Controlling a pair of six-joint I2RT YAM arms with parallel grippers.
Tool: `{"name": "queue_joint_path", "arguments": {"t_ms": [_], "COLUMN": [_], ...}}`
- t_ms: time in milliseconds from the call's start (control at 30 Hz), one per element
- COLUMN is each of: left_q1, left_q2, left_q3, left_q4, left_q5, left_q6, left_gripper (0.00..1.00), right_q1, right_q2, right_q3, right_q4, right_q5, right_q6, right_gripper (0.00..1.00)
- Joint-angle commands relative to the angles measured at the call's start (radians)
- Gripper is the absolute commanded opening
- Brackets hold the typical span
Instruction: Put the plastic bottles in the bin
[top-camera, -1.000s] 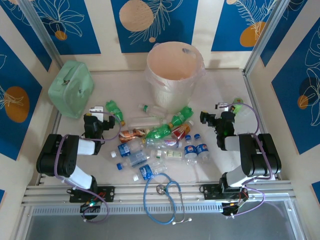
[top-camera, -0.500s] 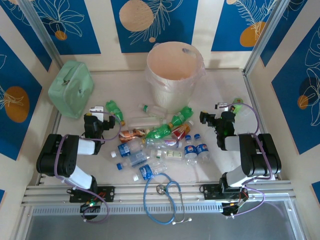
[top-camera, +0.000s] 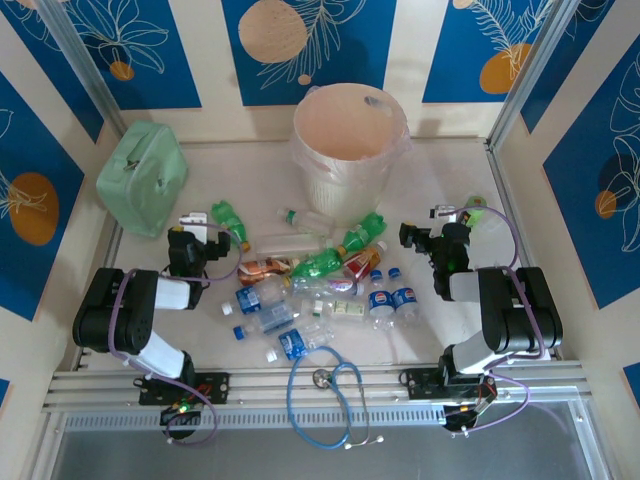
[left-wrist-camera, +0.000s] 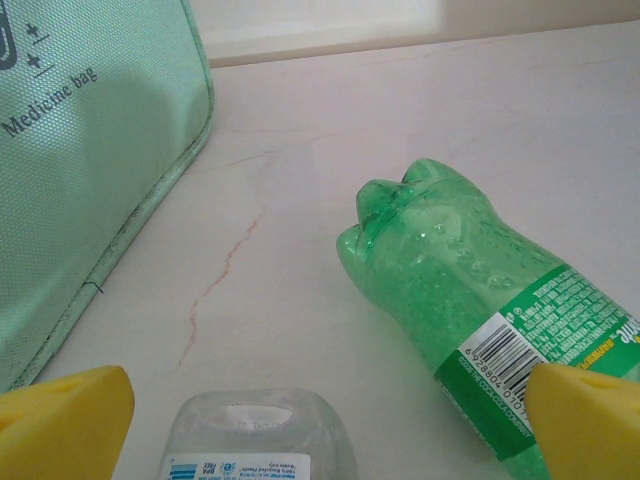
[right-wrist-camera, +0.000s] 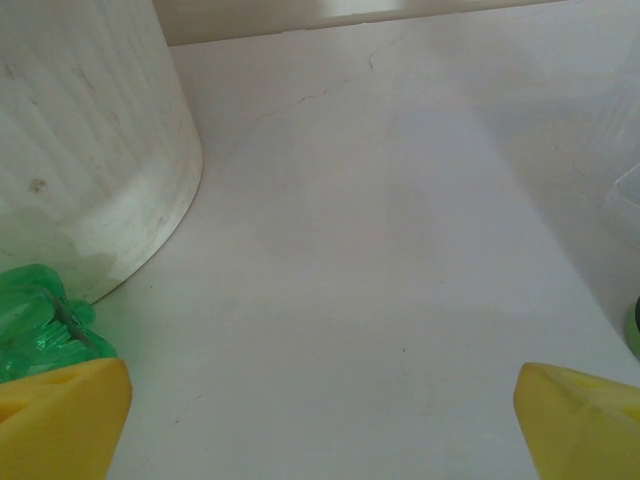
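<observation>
**Left gripper** (left-wrist-camera: 325, 415): the jaws are spread fully and nothing is gripped. Between the yellow fingertips (left-wrist-camera: 65, 415) the base of a clear bottle (left-wrist-camera: 258, 440) is seen. A green bottle (left-wrist-camera: 470, 290) lies on its side and reaches the right-hand fingertip; contact cannot be confirmed. Its long axis runs diagonally, with the lobed base towards the far left and the label end towards the near right. A mint-green medicine bag (left-wrist-camera: 90, 170) lies to the left.

**Right gripper** (right-wrist-camera: 320, 415): the jaws are likewise spread fully and nothing is held. Bare table (right-wrist-camera: 400, 250) is seen between the fingertips. The base of a second green bottle (right-wrist-camera: 40, 320) lies just beside the left-hand fingertip, close to the wall of the bin (right-wrist-camera: 80, 150).

**Plastic bottles** (top-camera: 320, 285): most are lying in a loose heap on the table between the two arms, in front of the bin, and none can be seen inside it. Three green ones, four with blue labels and two with red or orange labels can be counted. The clear ones overlap, so their number is uncertain. The long axes point in mixed directions.

**Bin**: one is present, standing upright at the far centre.

**Stethoscope** (top-camera: 330, 395): one is present, lying at the near edge.
</observation>
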Motion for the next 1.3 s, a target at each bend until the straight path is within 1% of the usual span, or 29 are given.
{"name": "queue_joint_path", "arguments": {"t_ms": [0,33,67,100,133,167,200,233,267,300,333,367,400,433,467,533,567,633,667,700,767,867,967,1100,1267], "left_q1": [-0.011,-0.021,-0.028,-0.03,-0.033,-0.033,-0.033,-0.033,-0.033,-0.034,-0.038,-0.053,-0.077,-0.104,-0.149,-0.26,-0.325,-0.433,-0.483,-0.527,-0.596,-0.666,-0.694,-0.695,-0.695], "left_q2": [-0.008,-0.045,-0.109,-0.158,-0.193,-0.234,-0.273,-0.304,-0.335,-0.365,-0.392,-0.423,-0.452,-0.47,-0.484,-0.492,-0.491,-0.483,-0.475,-0.469,-0.457,-0.432,-0.416,-0.43,-0.43], "left_q3": [0.024,0.054,0.12,0.2,0.269,0.347,0.416,0.47,0.522,0.549,0.556,0.552,0.547,0.546,0.552,0.58,0.596,0.612,0.614,0.613,0.61,0.608,0.618,0.607,0.582], "left_q4": [-0.004,-0.086,-0.254,-0.426,-0.537,-0.659,-0.781,-0.878,-0.981,-1.047,-1.077,-1.098,-1.115,-1.131,-1.156,-1.229,-1.263,-1.316,-1.339,-1.354,-1.374,-1.38,-1.393,-1.421,-1.396], "left_q5": [0.001,-0.027,-0.044,-0.067,-0.122,-0.171,-0.208,-0.217,-0.2,-0.149,-0.109,-0.066,-0.036,-0.015,0.0,-0.005,-0.007,-0.01,-0.003,0.001,-0.006,-0.003,0.004,-0.037,-0.011], "left_q6": [0.013,0.017,0.016,0.007,-0.034,-0.107,-0.18,-0.261,-0.343,-0.422,-0.482,-0.544,-0.59,-0.609,-0.613,-0.584,-0.562,-0.544,-0.547,-0.553,-0.567,-0.595,-0.61,-0.647,-0.683], "left_gripper": [1.0,1.0,1.0,1.0,1.0,1.0,1.0,1.0,1.0,1.0,0.99,0.98,0.98,0.98,0.97,0.96,0.94,0.92,0.91,0.91,0.9,0.89,0.89,0.89,0.88], "right_q1": [0.015,0.038,0.063,0.075,0.08,0.077,0.076,0.069,0.06,0.032,-0.002,-0.023,-0.004,0.033,0.087,0.2,0.253,0.34,0.374,0.398,0.409,0.423,0.431,0.426,0.425], "right_q2": [-0.02,-0.084,-0.162,-0.224,-0.267,-0.301,-0.327,-0.344,-0.362,-0.38,-0.393,-0.398,-0.395,-0.386,-0.376,-0.358,-0.351,-0.346,-0.347,-0.342,-0.334,-0.326,-0.284,-0.185,-0.11], "right_q3": [0.038,0.088,0.178,0.281,0.376,0.477,0.545,0.581,0.599,0.622,0.629,0.638,0.663,0.692,0.723,0.774,0.783,0.759,0.73,0.697,0.634,0.557,0.534,0.536,0.537], "right_q4": [-0.015,-0.169,-0.373,-0.563,-0.715,-0.863,-0.952,-1.008,-1.082,-1.19,-1.226,-1.271,-1.364,-1.456,-1.559,-1.764,-1.842,-1.9,-1.901,-1.927,-1.939,-1.895,-1.87,-1.853,-1.824], "right_q5": [0.081,0.161,0.22,0.269,0.285,0.275,0.284,0.3,0.319,0.28,0.175,0.086,0.11,0.154,0.212,0.353,0.368,0.307,0.248,0.214,0.141,0.068,0.039,0.038,0.04], "right_q6": [0.021,0.022,0.027,0.065,0.112,0.17,0.248,0.326,0.438,0.574,0.609,0.613,0.633,0.652,0.671,0.787,0.823,0.789,0.744,0.747,0.751,0.738,0.731,0.726,0.726], "right_gripper": [0.99,0.99,0.99,0.99,0.99,0.99,0.99,0.99,0.99,0.99,0.99,0.99,0.99,0.99,0.99,0.99,0.99,0.99,0.99,1.0,0.91,0.86,0.83,0.8,0.8]}}
